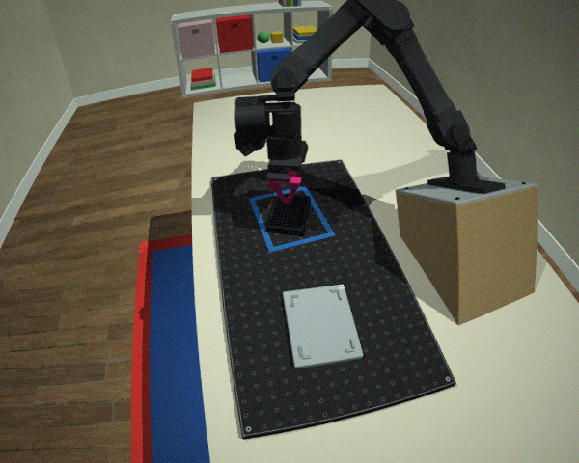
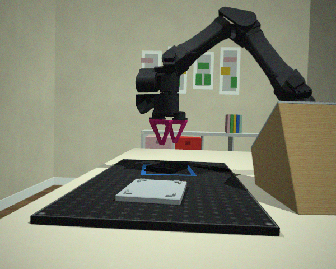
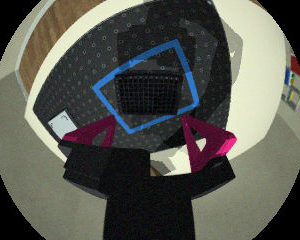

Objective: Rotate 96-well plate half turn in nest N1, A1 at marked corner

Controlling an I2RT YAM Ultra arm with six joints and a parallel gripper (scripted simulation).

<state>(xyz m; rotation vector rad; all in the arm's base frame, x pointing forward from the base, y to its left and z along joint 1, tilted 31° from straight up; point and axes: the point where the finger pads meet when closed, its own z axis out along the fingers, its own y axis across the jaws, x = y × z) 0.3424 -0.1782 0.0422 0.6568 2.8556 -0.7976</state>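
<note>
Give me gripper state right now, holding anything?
Gripper: open, holding nothing; it hangs above the 96-well plate, which lies inside the B1 outline.

A white cube shelf unit point(image 1: 179, 65) is set against the beige back wall point(image 1: 120, 44), beyond the far end of the cream desk point(image 1: 504, 398). Pink point(image 1: 196, 39), red point(image 1: 234, 33) and blue point(image 1: 271, 62) bins are held in its compartments, along with a green ball point(image 1: 262, 36) and a yellow block point(image 1: 277, 37). Wood plank flooring point(image 1: 80, 199), edged by a pale skirting board point(image 1: 25, 179), is seen left of the desk. A blue mat with a red border point(image 1: 173, 348) is laid on that flooring beside the desk. Four posters point(image 2: 229, 70) are hung on the wall above the shelf unit.
</note>
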